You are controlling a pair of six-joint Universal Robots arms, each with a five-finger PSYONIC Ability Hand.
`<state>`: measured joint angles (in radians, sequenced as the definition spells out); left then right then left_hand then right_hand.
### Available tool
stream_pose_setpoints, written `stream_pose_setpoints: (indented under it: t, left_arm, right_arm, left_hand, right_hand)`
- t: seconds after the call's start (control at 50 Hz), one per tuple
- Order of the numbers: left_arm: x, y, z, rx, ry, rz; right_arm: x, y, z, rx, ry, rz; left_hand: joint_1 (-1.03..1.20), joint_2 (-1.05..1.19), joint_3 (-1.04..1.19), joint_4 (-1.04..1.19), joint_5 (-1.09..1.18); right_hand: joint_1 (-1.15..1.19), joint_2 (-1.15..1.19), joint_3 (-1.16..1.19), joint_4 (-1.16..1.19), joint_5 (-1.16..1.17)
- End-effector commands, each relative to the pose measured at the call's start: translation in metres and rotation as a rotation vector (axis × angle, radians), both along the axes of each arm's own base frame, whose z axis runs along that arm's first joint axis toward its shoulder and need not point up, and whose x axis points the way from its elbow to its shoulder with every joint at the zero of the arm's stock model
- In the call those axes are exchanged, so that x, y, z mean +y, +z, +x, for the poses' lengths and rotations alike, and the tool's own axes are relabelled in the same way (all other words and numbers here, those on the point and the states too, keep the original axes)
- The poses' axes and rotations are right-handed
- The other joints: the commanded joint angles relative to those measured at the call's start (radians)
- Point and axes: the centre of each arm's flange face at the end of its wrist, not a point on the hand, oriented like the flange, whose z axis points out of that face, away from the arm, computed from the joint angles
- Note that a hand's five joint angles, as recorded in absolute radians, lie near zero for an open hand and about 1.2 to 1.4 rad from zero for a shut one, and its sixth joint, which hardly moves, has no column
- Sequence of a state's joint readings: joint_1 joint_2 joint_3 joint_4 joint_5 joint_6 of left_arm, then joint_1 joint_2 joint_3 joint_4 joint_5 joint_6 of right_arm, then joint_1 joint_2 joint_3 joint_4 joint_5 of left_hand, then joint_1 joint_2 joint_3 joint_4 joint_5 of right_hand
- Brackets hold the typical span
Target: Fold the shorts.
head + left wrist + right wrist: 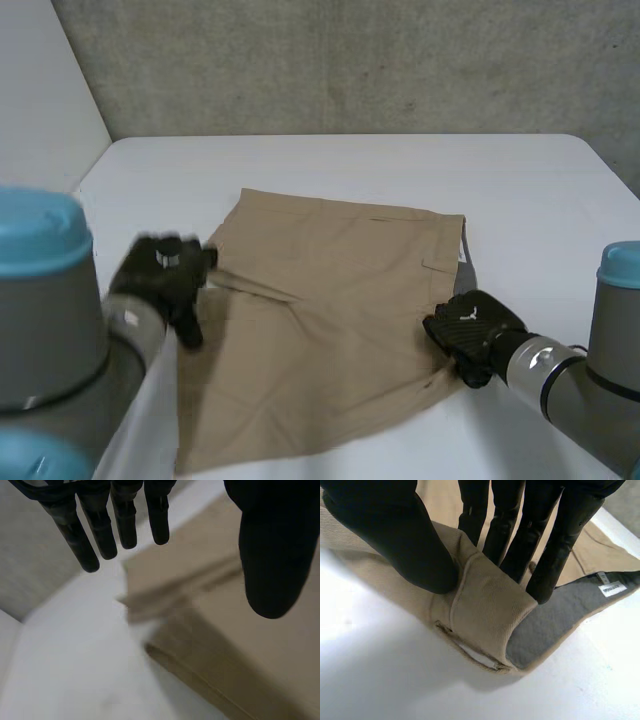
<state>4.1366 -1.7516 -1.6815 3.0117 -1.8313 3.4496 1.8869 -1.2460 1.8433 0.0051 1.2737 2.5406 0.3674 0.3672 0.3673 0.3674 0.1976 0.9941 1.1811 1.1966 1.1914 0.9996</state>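
Shorts [320, 320] lie spread on table [300, 170], one crease showing; folding judged barely begun. Right hand [468, 330] pinches their right edge, thumb against fingers. Left hand [165, 280] hovers over the opposite edge, fingers straight, empty.

A white tabletop [330, 165] spreads across the scene, smooth and matte, its far right corner rounded. Behind its far edge rises a grey concrete wall [350, 60] — rough and speckled. At the far left a plain white panel [40, 90] stands upright — it meets the concrete wall in a corner, beside the tabletop's left edge.
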Motion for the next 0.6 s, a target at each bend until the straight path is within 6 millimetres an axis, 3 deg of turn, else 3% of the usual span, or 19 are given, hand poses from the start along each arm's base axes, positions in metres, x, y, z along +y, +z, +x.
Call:
stream_pose_setpoints:
  t: [0.02,0.16,0.36,0.42,0.44,0.46,0.52,0.6]
  left_arm:
    - [0.052,-0.023,0.014,-0.062,-0.048,0.138]
    - [0.066,-0.037,0.020,-0.094,-0.063,0.181]
    - [0.059,-0.067,0.014,-0.114,-0.059,0.206]
    - [0.055,-0.069,0.011,-0.104,-0.056,0.192]
    - [0.053,-0.068,0.010,-0.096,-0.054,0.181]
    - [0.050,-0.065,0.008,-0.075,-0.054,0.151]
    - [0.046,-0.059,0.004,-0.038,-0.057,0.098]
    - [0.046,-0.035,0.002,0.011,-0.073,0.003]
  right_arm:
    - [-0.020,0.005,-0.010,-0.086,-0.104,0.013]
    - [-0.029,0.007,-0.015,-0.103,-0.139,0.011]
    - [-0.028,0.006,-0.016,-0.105,-0.141,0.016]
    - [-0.027,0.005,-0.016,-0.103,-0.142,0.020]
    - [-0.027,0.005,-0.016,-0.102,-0.141,0.021]
    - [-0.027,0.005,-0.016,-0.102,-0.141,0.021]
    - [-0.026,0.006,-0.016,-0.094,-0.129,0.013]
    - [-0.020,0.016,-0.017,-0.062,-0.108,-0.008]
  left_hand:
    - [0.063,0.064,0.064,0.063,0.059]
    - [0.052,0.052,0.052,0.052,0.047]
    - [0.063,0.063,0.063,0.063,0.059]
    - [0.440,0.441,0.441,0.440,0.436]
    - [0.648,0.649,0.649,0.648,0.644]
    - [1.025,1.025,1.025,1.025,1.020]
    - [1.029,1.029,1.029,1.029,1.024]
    - [1.029,1.029,1.029,1.029,1.024]
  right_hand:
    - [0.402,0.215,0.200,0.205,0.222]
    - [0.402,0.215,0.200,0.205,0.222]
    - [0.402,0.215,0.200,0.205,0.222]
    - [0.402,0.215,0.200,0.205,0.222]
    - [0.402,0.215,0.200,0.205,0.222]
    - [0.402,0.215,0.200,0.205,0.222]
    - [0.402,0.215,0.200,0.205,0.222]
    - [0.402,0.215,0.200,0.205,0.222]
